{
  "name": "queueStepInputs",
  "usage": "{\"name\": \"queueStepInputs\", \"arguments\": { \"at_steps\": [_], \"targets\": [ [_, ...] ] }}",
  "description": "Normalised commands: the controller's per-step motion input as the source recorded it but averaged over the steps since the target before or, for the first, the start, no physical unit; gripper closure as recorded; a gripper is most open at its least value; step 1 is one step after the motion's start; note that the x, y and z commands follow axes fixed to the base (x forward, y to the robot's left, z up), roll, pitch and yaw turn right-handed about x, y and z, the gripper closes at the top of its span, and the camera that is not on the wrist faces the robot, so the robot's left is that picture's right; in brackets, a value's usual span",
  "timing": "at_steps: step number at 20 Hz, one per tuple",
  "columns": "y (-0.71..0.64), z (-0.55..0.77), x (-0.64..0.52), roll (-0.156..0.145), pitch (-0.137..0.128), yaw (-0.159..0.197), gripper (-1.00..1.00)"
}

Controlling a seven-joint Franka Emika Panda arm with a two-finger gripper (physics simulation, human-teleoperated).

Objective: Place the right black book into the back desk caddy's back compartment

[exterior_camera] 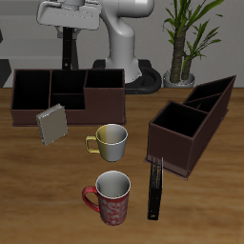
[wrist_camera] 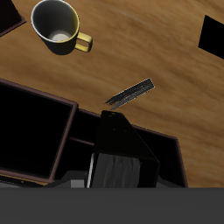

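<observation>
Wooden table [exterior_camera: 210,205]; end effector [exterior_camera: 69,31] fingertips hidden.

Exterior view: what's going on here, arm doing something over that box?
The gripper holds the right black book upright, with its jaws closed on the book's upper end. It hangs over the back desk caddy, above the middle sections. The book is not yet inside the back compartment. The grey book, two mugs, the thin black book and the slanted caddy sit untouched on the table.
</observation>
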Motion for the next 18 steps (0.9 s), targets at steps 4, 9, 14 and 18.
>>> {"name": "queueStepInputs", "arguments": {
  "at_steps": [4,9,14,18],
  "targets": [
    [-0.08,-0.12,-0.1,0.012,0.031,0.244,1.0],
    [-0.21,-0.13,-0.15,-0.054,0.012,0.284,1.0],
    [-0.24,0.12,-0.16,-0.039,-0.02,0.304,1.0],
    [-0.08,0.14,-0.03,-0.039,-0.033,0.164,1.0]
  ]
}}
